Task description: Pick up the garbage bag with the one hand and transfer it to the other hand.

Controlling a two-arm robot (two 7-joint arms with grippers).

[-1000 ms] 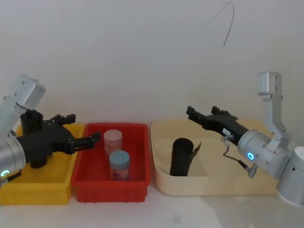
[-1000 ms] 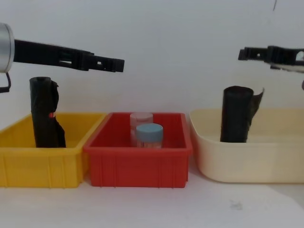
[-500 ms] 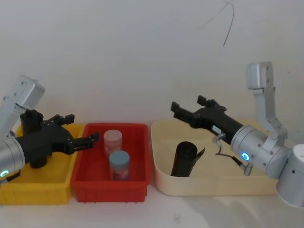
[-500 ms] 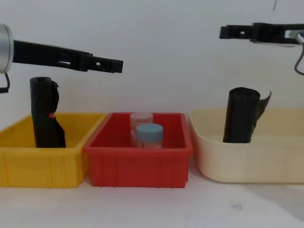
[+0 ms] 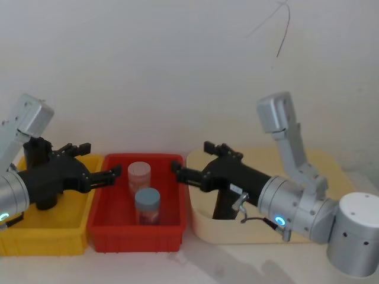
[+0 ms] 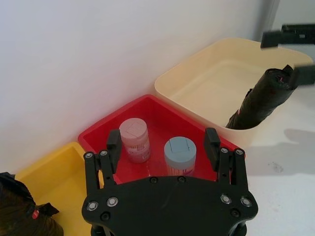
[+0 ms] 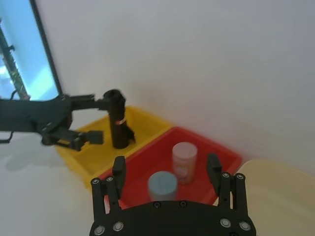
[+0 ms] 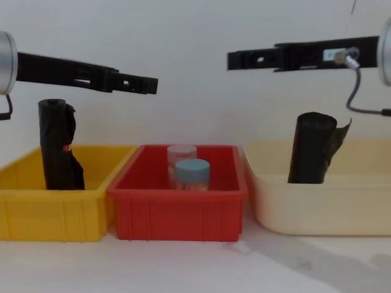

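Closest to me on the white table (image 8: 183, 268) three bins stand in a row, side walls touching or nearly so: a yellow bin (image 8: 55, 217) on the robot's left, a red bin (image 8: 177, 213) in the middle and a cream tub (image 8: 317, 210) on its right. In the red bin a blue-lidded jar (image 8: 192, 173) sits in front of a pink-lidded jar (image 8: 182, 152), just beside it. A marked black roll (image 8: 56, 143) with a small red spot stands upright in the yellow bin. The garbage bag (image 8: 310, 149) stands inside the cream tub toward its left half, leaning a little, a loose flap sticking out at its top edge. Nothing grips it. Above the bins both arms reach in toward the middle. The left gripper (image 5: 105, 160), green ring on its wrist, hangs over the seam of the yellow and red bins, fingers spread wide with nothing between them. The right gripper (image 5: 189, 156), blue ring on its wrist, hangs well above the bag and clear of it, its tips out past the tub's left wall toward the red bin, fingers likewise parted and empty. Behind it all is a plain white wall (image 8: 195, 36)
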